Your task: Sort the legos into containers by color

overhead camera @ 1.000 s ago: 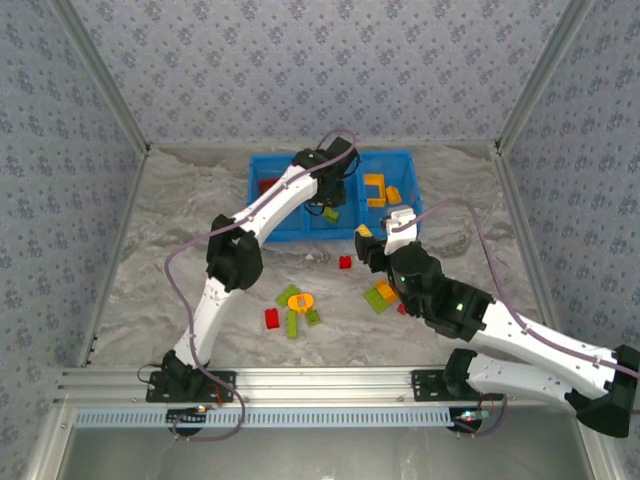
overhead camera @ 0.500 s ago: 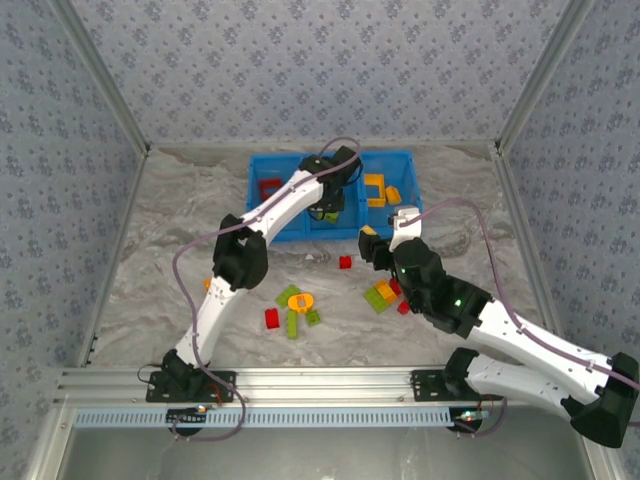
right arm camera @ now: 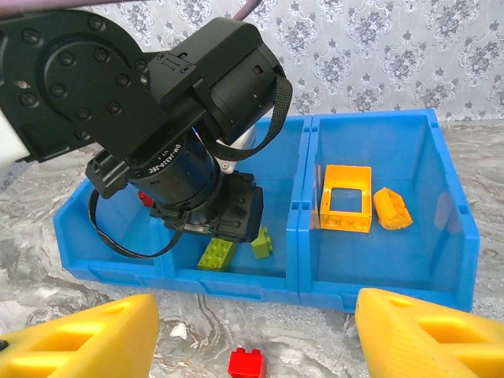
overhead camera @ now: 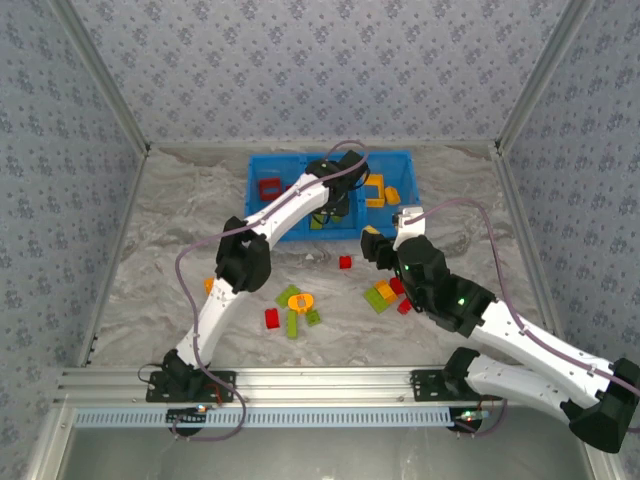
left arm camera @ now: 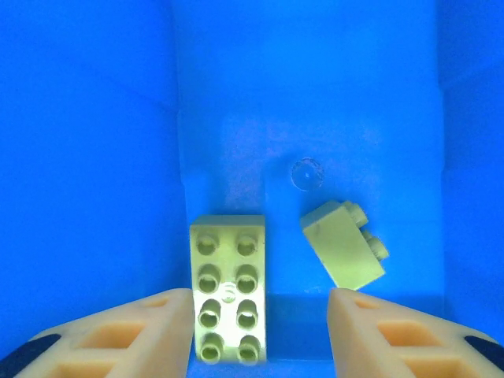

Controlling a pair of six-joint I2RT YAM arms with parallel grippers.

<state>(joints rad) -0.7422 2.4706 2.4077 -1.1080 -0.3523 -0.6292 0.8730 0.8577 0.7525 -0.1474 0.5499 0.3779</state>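
The left pincer (left arm camera: 260, 335) is cut off by the lower edge of its wrist view, so only the front of its two orange fingers (left arm camera: 142, 331) shows. They stand well apart inside the middle compartment of the blue bin (left arm camera: 94, 118) and clasp nothing. The long lime brick (left arm camera: 228, 287) lies flat on the bin floor between them, hard against the left finger, though actual contact is hard to judge. The small lime brick (left arm camera: 344, 252) lies skewed just beside it. From above, the left arm (overhead camera: 290, 205) covers most of that compartment. The right pincer (right arm camera: 252, 335), cropped the same way, is spread wide above the surface (overhead camera: 150, 260), facing the bin with nothing held. A red brick (right arm camera: 246, 364) sits on the surface under the gap.

The left compartment holds a red frame (overhead camera: 271, 187), mostly hidden behind the left arm in the right wrist view. The middle one holds the two lime bricks. The right one holds an orange-yellow frame (right arm camera: 346, 198) near the divider and a small orange brick (right arm camera: 391, 209) beside it. Loose legos (overhead camera: 298, 302) in red, lime and orange lie on the surface in front of the bin
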